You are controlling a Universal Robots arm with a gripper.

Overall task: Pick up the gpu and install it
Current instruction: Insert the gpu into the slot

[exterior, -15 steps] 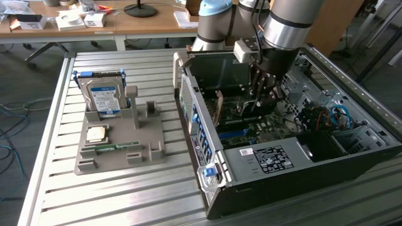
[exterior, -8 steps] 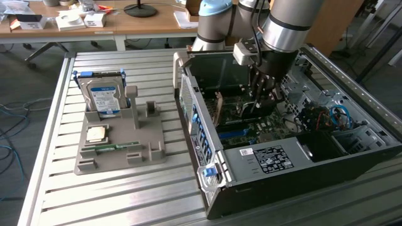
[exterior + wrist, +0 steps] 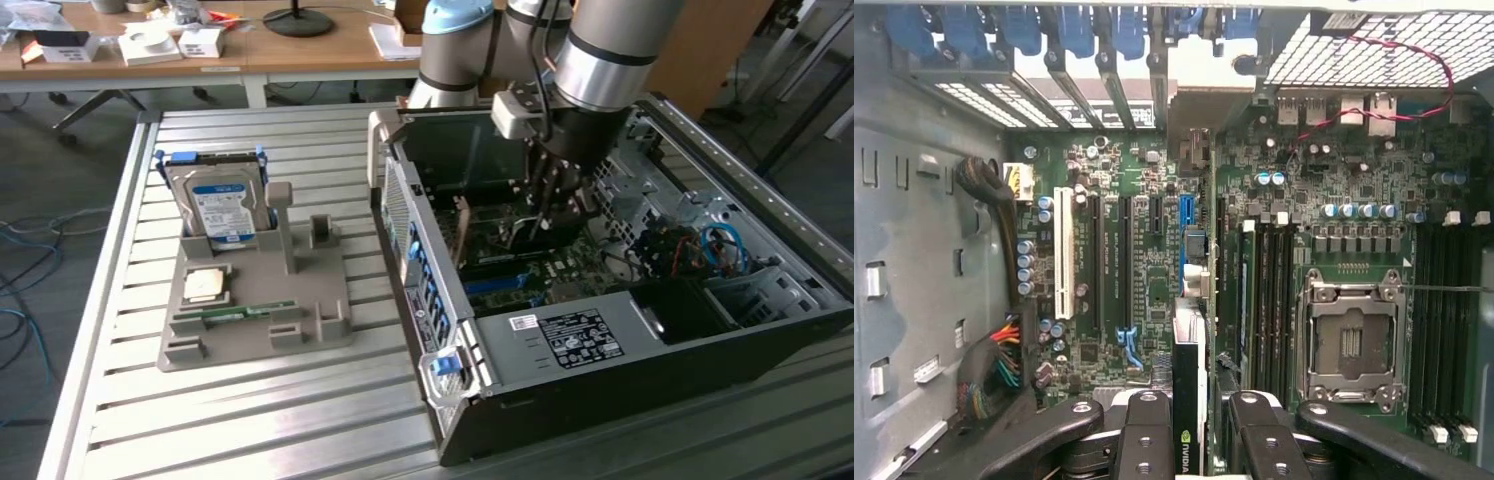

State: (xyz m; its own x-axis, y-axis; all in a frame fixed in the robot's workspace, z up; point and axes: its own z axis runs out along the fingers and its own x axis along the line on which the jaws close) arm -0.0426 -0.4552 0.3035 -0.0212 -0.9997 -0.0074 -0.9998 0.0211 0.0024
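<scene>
So here's where we were at: the arm reached down into the open computer case, which lay on its side on the slatted metal table, toward the table's edge on the exterior view's right. The fingers were inside the case, roughly halfway closed and clamped on the gpu. In the wrist view we saw the card edge-on, pinched between the two black pads with a small logo showing right between them.

The gpu stood on its edge over the motherboard, pointing toward the row of blue clips at the back wall of the case. It lined up between the long black expansion slots and the memory slots next to the CPU socket. We honestly couldn't tell whether its lower edge was already in a slot or just above one.

Toward the table's edge on the exterior view's left, beside the case but not touching it, sat the grey holder. The hard drive with the blue-and-white label stood propped at its far end. The processor chip and the green memory stick lay flat nearer its front
</scene>
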